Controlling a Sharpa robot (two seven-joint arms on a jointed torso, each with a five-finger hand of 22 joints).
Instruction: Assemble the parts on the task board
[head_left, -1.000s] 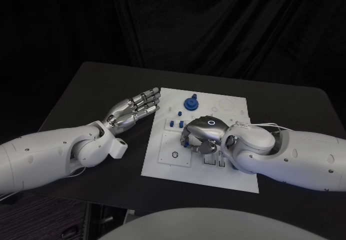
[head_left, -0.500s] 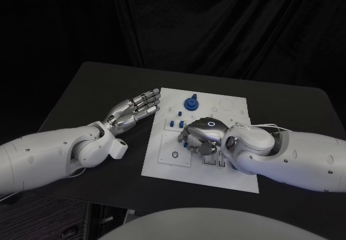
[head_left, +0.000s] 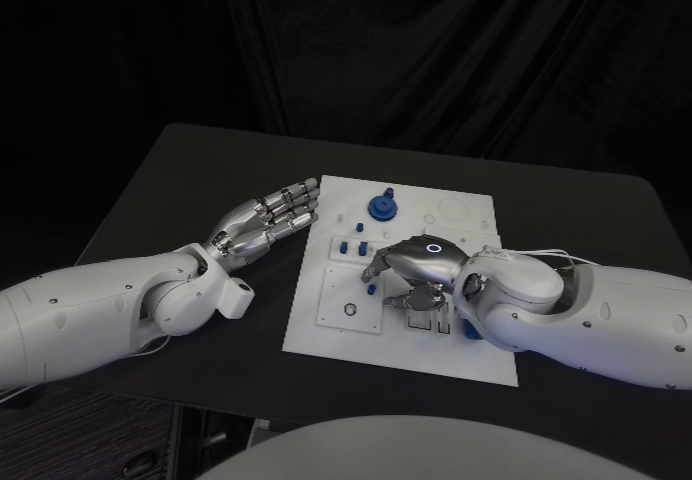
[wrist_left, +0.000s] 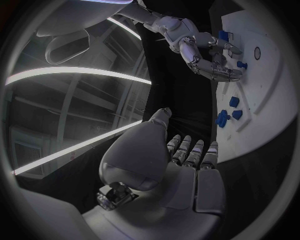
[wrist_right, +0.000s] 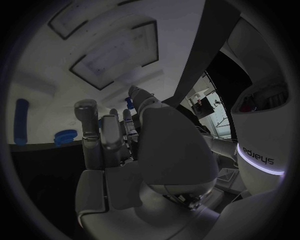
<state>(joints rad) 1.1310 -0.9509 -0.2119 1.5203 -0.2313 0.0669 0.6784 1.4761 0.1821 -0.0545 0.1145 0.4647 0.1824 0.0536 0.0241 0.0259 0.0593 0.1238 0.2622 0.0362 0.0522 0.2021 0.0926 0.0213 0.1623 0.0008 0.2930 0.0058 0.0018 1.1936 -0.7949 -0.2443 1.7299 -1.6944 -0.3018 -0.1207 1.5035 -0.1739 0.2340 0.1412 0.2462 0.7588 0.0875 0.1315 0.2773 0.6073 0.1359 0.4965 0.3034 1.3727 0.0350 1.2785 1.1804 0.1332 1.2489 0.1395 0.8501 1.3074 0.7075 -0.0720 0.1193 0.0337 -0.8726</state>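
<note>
Nearest the robot, the right hand (head_left: 415, 272) hangs low over the middle of the task board (head_left: 476, 350), fingers curled down toward the recessed slots there; the fingertips show in the head view, parted around a small blue peg. The step in hand looks like seating one of the small blue parts (head_left: 371, 290) at the board's centre, just beside those fingers. The next move would be to leave that peg and reach for another blue part to the right, with the fingers kept from knocking the neighbouring pieces. The left hand (head_left: 267, 220) lies off the board's left edge above the black table (head_left: 159, 180), turned on its side with the palm facing the board, fingers stretched out and together, holding nothing. The board itself is a white rectangular plate, set at a slight slant on the table, with outlined recesses and circles across it. Farther out, a larger blue round part (head_left: 382, 207) with a peg on top stands near the far edge, well apart from both hands.
</note>
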